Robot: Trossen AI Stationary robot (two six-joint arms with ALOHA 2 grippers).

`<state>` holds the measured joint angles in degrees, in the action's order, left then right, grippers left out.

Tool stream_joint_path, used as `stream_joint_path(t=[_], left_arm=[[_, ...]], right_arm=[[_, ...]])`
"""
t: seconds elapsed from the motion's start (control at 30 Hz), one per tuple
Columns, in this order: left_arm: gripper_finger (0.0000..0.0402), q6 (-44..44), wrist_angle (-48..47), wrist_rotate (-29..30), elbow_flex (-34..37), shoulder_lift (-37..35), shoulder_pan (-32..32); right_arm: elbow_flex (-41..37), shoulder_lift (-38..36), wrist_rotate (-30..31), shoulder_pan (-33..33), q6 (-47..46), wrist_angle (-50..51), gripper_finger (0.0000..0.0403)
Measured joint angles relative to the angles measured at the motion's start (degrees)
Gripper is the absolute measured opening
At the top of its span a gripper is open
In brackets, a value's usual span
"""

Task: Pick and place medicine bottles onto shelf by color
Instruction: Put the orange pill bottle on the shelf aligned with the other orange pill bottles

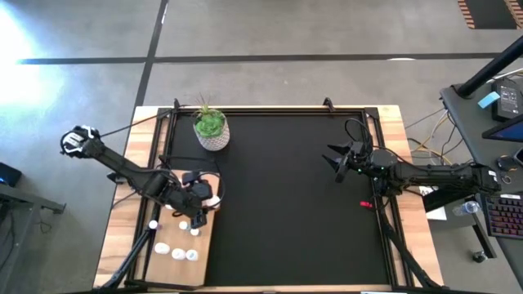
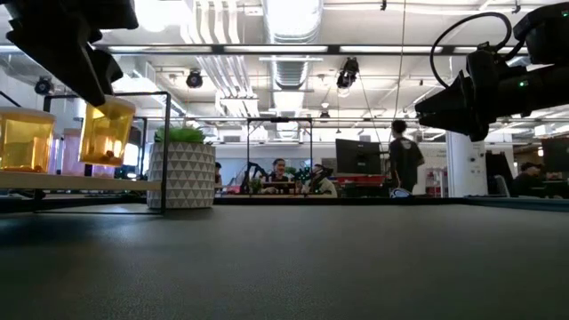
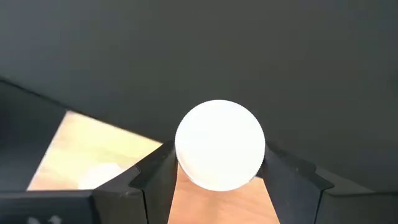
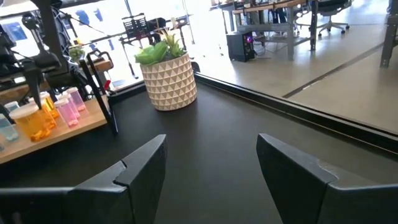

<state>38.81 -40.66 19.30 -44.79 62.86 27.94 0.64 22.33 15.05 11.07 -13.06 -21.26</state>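
Orange bottle hangs clamped in the left gripper just above the shelf, where several medicine bottles already stand. Right gripper waits wide open and empty over the black mat.

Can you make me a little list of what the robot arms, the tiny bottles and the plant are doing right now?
Left gripper: over the wooden shelf, jaws closed on a bottle with a white cap
Held bottle colour: orange in the low view
Right gripper: waits above the black mat, jaws open, holding nothing
Other bottles: several white-capped ones stand on the shelf; orange and pink ones show in the right wrist view
Plant pot: upright on the mat, beyond the shelf
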Motion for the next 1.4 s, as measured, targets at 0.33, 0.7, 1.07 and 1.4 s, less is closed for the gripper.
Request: stream_joint_path(t=[0.33,0.7,1.07,1.4], left_arm=[[0.0196,8.7,-4.6,1.0,0.1,-0.5,3.1],[0.0196,14.3,-8.6,2.3,0.1,-0.4,5.2],[0.0196,17.5,-10.2,2.3,0.1,-0.4,6.5],[0.0196,17.8,-10.1,2.3,0.2,-0.3,7.1]], right_arm=[[0.0,0.0,0.0,0.0,0.0,0.0,0.0238],[0.0,0.0,0.0,0.0,0.0,0.0,0.0238],[0.0,0.0,0.0,0.0,0.0,0.0,0.0238],[0.0,0.0,0.0,0.0,0.0,0.0,0.0238]])
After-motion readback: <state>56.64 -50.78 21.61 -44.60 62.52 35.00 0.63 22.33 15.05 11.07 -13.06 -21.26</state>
